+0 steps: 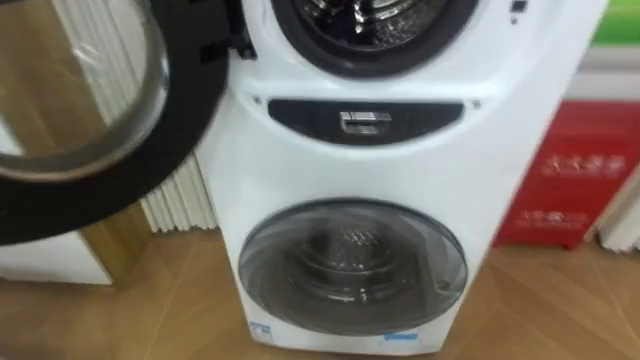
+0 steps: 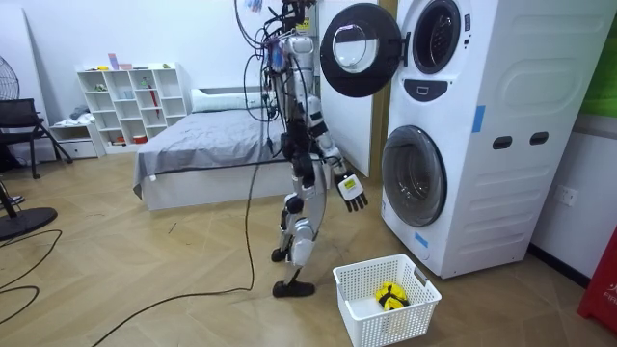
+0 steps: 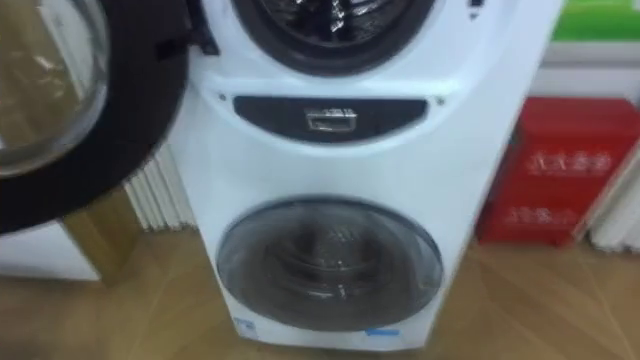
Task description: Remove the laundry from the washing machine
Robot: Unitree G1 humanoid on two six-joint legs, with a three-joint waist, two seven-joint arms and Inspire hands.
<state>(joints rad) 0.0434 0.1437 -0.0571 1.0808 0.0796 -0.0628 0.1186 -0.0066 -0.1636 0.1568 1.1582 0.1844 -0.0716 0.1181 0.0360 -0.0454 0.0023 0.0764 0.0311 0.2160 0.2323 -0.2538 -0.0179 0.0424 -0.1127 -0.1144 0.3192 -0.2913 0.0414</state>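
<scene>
I stand facing two stacked white washing machines (image 2: 472, 125). The upper machine's round door (image 1: 90, 110) hangs open to my left, and its metal drum (image 1: 370, 20) shows at the top edge of the view. I cannot make out any clothes inside it. The lower machine's glass door (image 1: 352, 265) is shut. In the room view my right hand (image 2: 353, 193) hangs at hip height, a short way in front of the lower door, with relaxed fingers and nothing in it.
A white laundry basket (image 2: 386, 265) stands on the wooden floor by my feet, holding a yellow and black item (image 2: 390, 296). A red box (image 1: 575, 170) sits to the right of the machines. White curtain-like folds hang on the left. A bed (image 2: 202, 145) lies behind me.
</scene>
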